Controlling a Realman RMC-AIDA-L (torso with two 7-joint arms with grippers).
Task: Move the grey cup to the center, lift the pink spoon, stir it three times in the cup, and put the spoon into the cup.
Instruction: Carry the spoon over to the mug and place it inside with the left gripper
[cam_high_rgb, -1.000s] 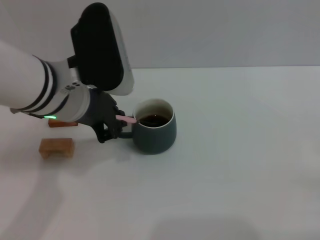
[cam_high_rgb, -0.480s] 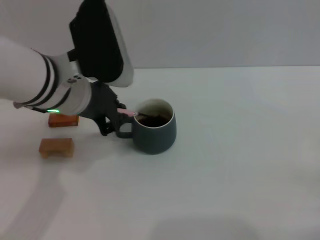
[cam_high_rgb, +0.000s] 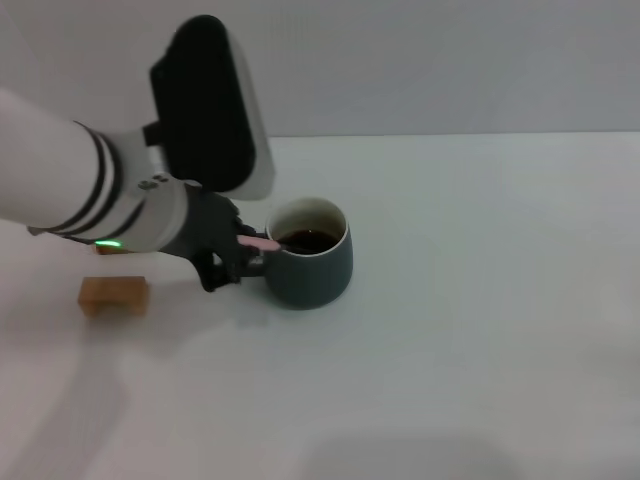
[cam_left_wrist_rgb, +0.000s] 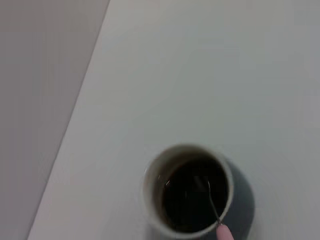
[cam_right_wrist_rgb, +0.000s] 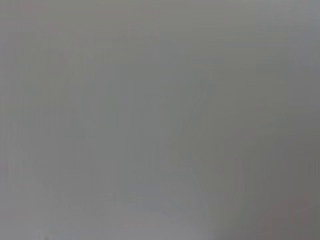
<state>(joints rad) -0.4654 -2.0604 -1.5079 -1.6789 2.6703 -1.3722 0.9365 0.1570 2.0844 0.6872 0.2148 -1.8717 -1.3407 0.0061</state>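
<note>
Left claw (cam_high_rgb: 232, 258) pinches the slim pink spoon (cam_high_rgb: 262, 243), its metal bowl sunk in the rounded grey cup (cam_high_rgb: 310, 268).

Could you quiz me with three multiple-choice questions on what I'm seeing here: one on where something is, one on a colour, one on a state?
1. Where is the metal end of the pink spoon?
A. On the table
B. Inside the grey cup
C. On a wooden block

2. What colour is the liquid in the cup?
A. Dark
B. White
C. Green

3. What is the left gripper doing?
A. Hanging open far above the table
B. Grasping the cup's rim
C. Shut on the spoon's handle beside the cup

Answers:
1 B: the left wrist view shows the thin metal stem dipping into the liquid.
2 A: both views show a dark pool against the pale inner wall.
3 C: in the head view the pink handle sticks out from the gripper.
</note>
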